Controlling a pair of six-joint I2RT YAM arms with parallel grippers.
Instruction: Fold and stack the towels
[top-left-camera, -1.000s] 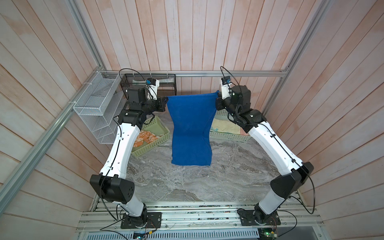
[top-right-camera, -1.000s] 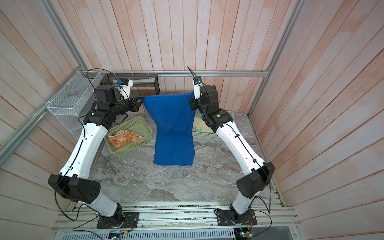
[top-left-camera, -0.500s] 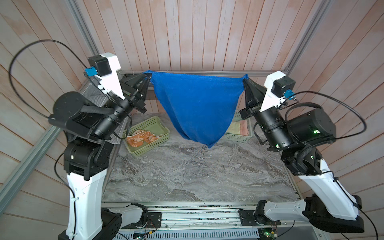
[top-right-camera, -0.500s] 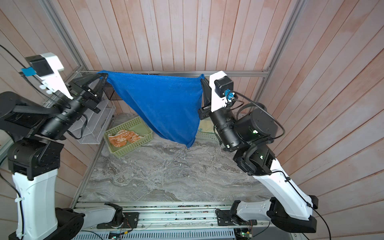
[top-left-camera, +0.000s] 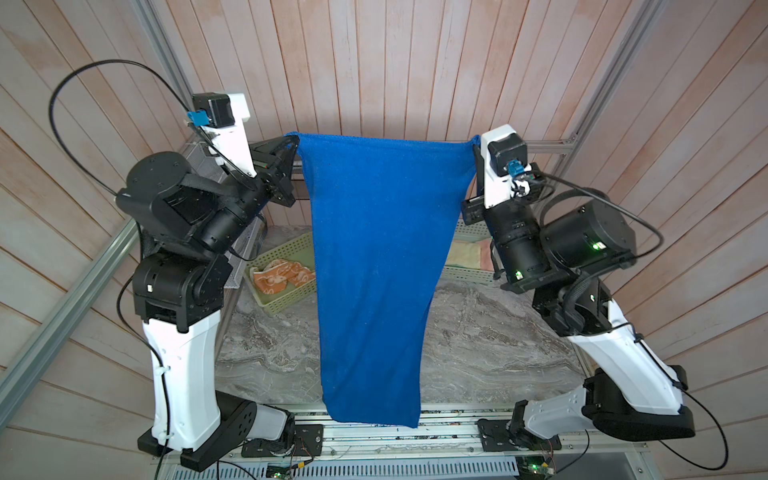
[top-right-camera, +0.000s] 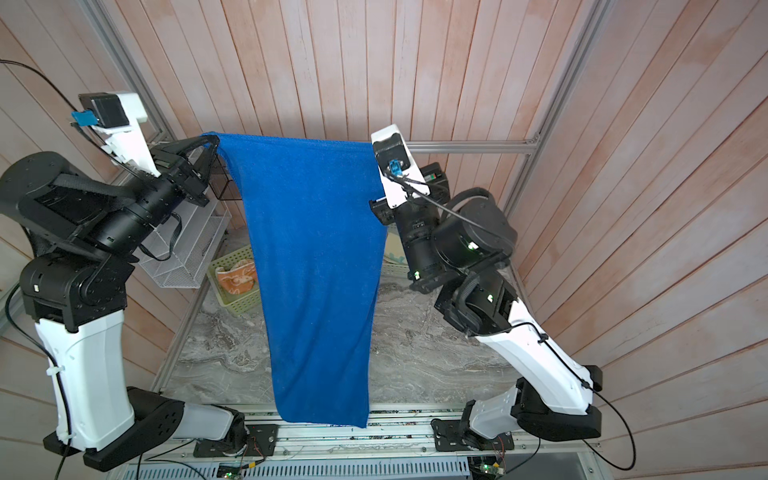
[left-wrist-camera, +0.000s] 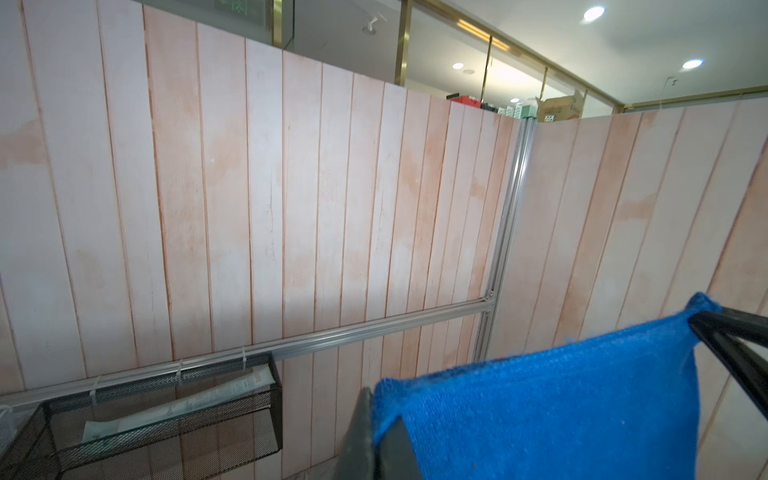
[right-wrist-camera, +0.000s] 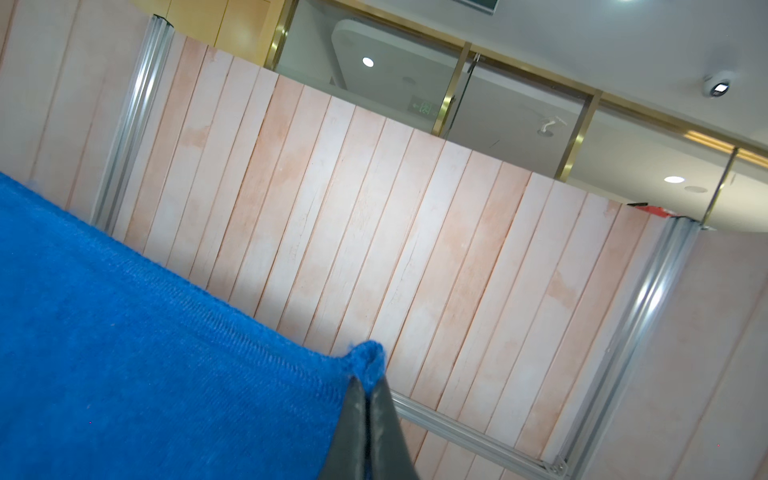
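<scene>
Pink-washed plank walls enclosed a grey marbled tabletop. The blue towel hung high above it as one flat sheet, its top edge stretched taut between the arms and its lower hem hanging free. The left gripper was clenched on one upper corner and the right gripper on the other.

Judged from its drape, the terry was light, soft and limp rather than slippery. It would sag wherever unsupported, so corners and hemmed edges looked the soundest places to hold.

Only the top views showed the full hanging length. They also showed the orange towel lying in a green basket, and the pale yellow and pink towels in a second basket partly hidden by the sheet.

Only the wrist views showed how little cloth each pinch held, a mere tuft of corner past the closed fingertips. The left wrist view also showed a black mesh tray on the wall.
</scene>
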